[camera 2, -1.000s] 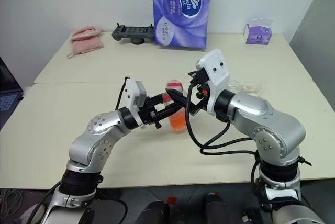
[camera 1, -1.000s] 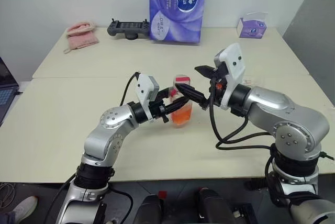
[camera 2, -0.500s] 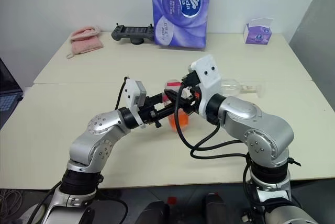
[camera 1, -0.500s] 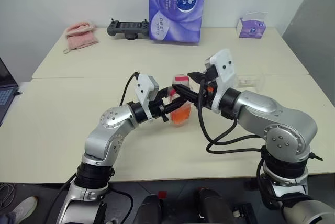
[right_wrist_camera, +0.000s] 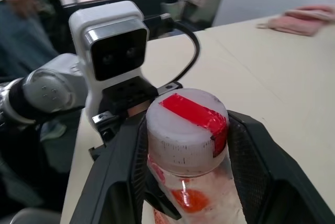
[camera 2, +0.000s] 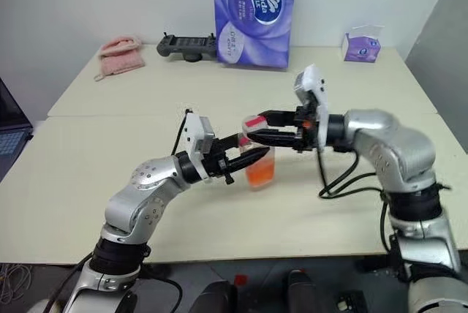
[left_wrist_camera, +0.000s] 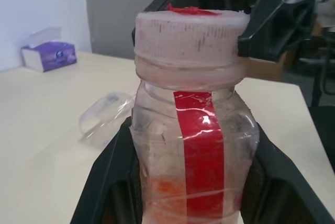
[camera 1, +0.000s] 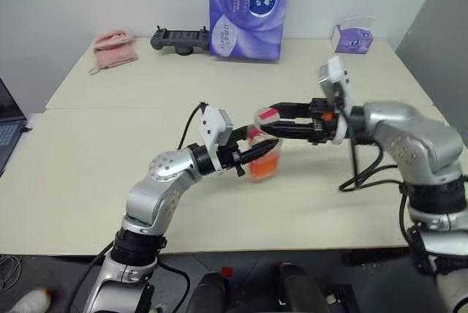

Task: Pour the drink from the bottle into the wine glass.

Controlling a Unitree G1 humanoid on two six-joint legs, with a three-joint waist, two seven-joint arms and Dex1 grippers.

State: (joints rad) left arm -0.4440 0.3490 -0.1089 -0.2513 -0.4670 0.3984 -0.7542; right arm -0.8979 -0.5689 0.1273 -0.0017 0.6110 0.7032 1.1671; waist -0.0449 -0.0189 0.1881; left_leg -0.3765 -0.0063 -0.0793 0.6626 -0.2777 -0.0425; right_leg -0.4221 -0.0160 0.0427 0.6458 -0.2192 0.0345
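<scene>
The left arm reaches forward and to the right over the near desk (camera 1: 88, 181), its forearm nearly level, and the left tool (camera 1: 256, 153) pinches the middle of the bottle (camera 1: 265, 153) between its two black fingers (left_wrist_camera: 112, 182). The right arm stretches in from the right side with the elbow clearly bent, and the right tool (camera 1: 272, 124) points to the left, its fingers (right_wrist_camera: 251, 156) standing one on each side of the cap (right_wrist_camera: 188, 124); I cannot tell if they press it or only frame it. The bottle stands upright, at the middle of the near desk. It is of clear plastic with squarish sides and a slightly cloudy surface, and a shiny red strip (left_wrist_camera: 201, 150) runs down its side. The cap is pale and ribbed, with red tape across the top. The drink (camera 2: 260, 170) is a translucent orange-red liquid that fills only the lower part of the bottle. The wine glass (left_wrist_camera: 104, 116), clear and colourless, lies on its side on the desk, farther to the right. At the far side are a purple tissue pack (camera 1: 248, 7), a small purple tissue box (camera 1: 352, 35), a pink cloth (camera 1: 113, 46) and a black controller (camera 1: 179, 38).
</scene>
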